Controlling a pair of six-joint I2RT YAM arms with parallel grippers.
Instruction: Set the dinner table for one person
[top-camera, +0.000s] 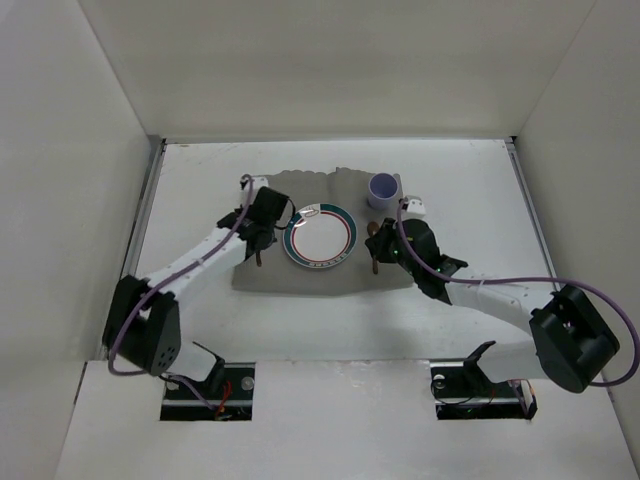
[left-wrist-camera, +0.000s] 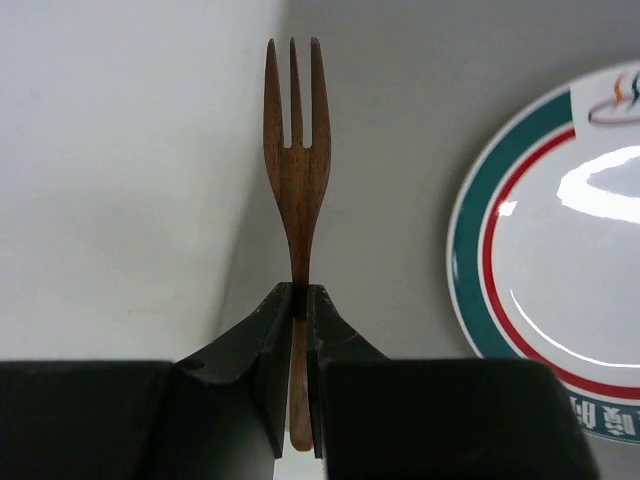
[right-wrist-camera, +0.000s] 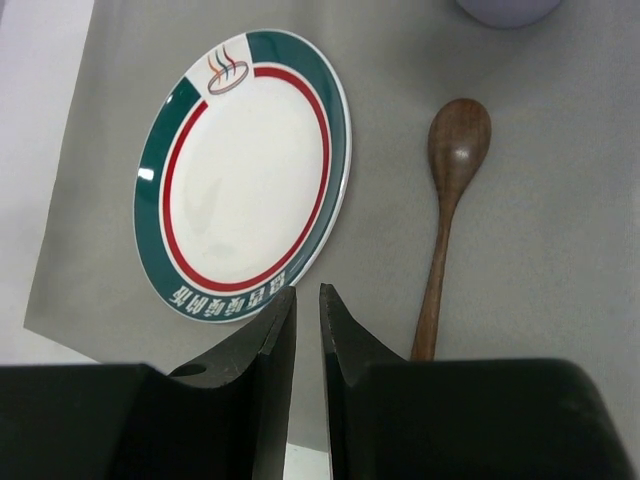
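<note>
My left gripper (left-wrist-camera: 299, 295) is shut on the handle of a brown wooden fork (left-wrist-camera: 296, 150), held over the left edge of the grey placemat (left-wrist-camera: 400, 150), left of the green-and-red rimmed plate (left-wrist-camera: 560, 250). From above, the left gripper (top-camera: 262, 235) is by the plate's (top-camera: 320, 237) left side. My right gripper (right-wrist-camera: 308, 295) is empty, its jaws a narrow slit apart, above the placemat between the plate (right-wrist-camera: 245, 170) and a wooden spoon (right-wrist-camera: 450, 190) lying on the placemat to its right. The white dinner table (top-camera: 200, 170) carries everything.
A lilac cup (top-camera: 383, 188) stands on the placemat (top-camera: 310, 185) at the back right of the plate; its base shows in the right wrist view (right-wrist-camera: 510, 10). White walls enclose the table on three sides.
</note>
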